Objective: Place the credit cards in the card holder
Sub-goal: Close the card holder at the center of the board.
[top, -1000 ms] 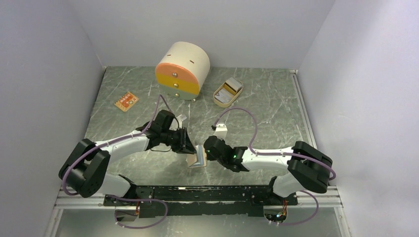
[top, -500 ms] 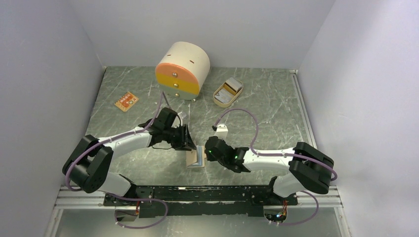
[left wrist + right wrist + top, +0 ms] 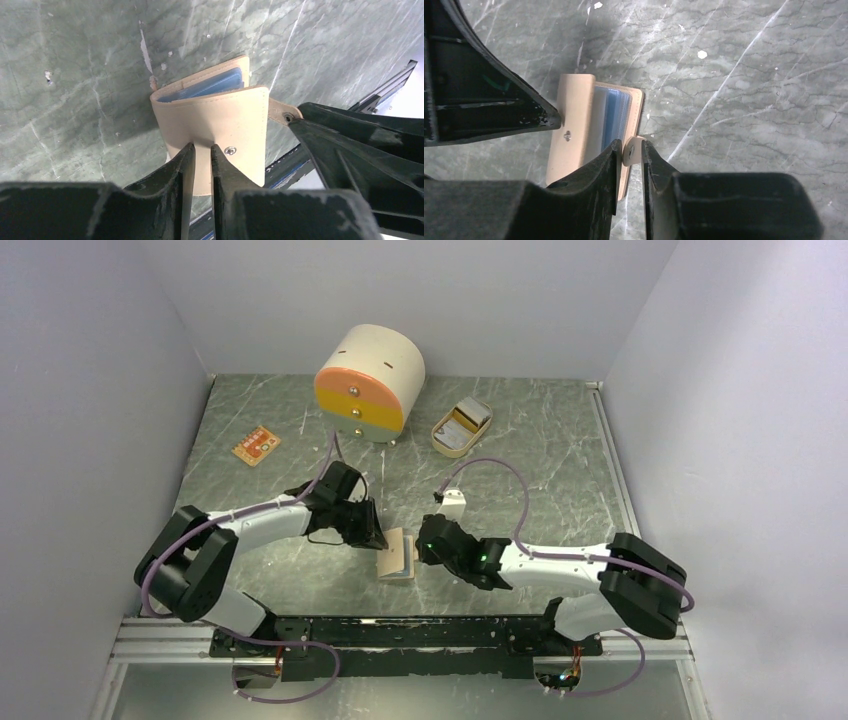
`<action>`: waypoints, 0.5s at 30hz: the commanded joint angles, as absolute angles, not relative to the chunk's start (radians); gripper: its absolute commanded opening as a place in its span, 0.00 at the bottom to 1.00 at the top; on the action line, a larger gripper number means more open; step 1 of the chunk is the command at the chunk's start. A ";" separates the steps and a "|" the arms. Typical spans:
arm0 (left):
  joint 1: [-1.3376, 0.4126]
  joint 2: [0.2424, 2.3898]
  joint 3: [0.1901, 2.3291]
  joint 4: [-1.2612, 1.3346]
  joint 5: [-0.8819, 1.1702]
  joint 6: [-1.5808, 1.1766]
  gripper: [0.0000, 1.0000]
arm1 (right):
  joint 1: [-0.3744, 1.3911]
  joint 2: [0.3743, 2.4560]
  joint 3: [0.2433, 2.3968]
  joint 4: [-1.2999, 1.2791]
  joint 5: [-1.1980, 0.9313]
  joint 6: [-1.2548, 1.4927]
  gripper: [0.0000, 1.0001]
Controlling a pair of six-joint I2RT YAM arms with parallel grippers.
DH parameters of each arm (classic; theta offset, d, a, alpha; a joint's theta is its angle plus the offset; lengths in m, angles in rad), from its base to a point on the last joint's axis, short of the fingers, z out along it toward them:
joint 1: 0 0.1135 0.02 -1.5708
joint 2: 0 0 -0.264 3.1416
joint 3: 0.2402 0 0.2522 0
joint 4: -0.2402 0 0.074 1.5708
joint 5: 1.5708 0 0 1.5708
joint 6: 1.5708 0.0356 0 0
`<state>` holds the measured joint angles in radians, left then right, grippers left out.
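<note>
Now the card holder rests folded over on the bench, near the front edge, right between the two grippers. Blue cards peek out of its open side. The left gripper is nearly closed, tips on the cover just beside the snap stud; can't tell if it nips anything. The right gripper stands a slit apart, with the snap tab between its fingers. Clamped or loose? Can't tell.

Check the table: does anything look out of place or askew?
An orange card lies alone far left, away from the wallet. The wallet is half-folded, its snap tab sticking out unfastened.
</note>
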<state>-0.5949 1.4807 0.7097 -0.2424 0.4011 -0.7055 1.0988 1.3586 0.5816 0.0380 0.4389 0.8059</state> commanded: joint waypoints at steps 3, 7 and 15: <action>-0.595 1.508 0.736 -0.259 0.386 -0.671 0.25 | 1.090 1.311 0.589 0.005 0.472 0.822 0.17; -0.594 1.517 0.737 -0.261 0.380 -0.666 0.27 | 1.089 1.307 0.583 0.020 0.465 0.820 0.12; -0.595 1.534 0.731 -0.246 0.396 -0.662 0.30 | 1.089 1.346 0.612 0.012 0.436 0.811 0.21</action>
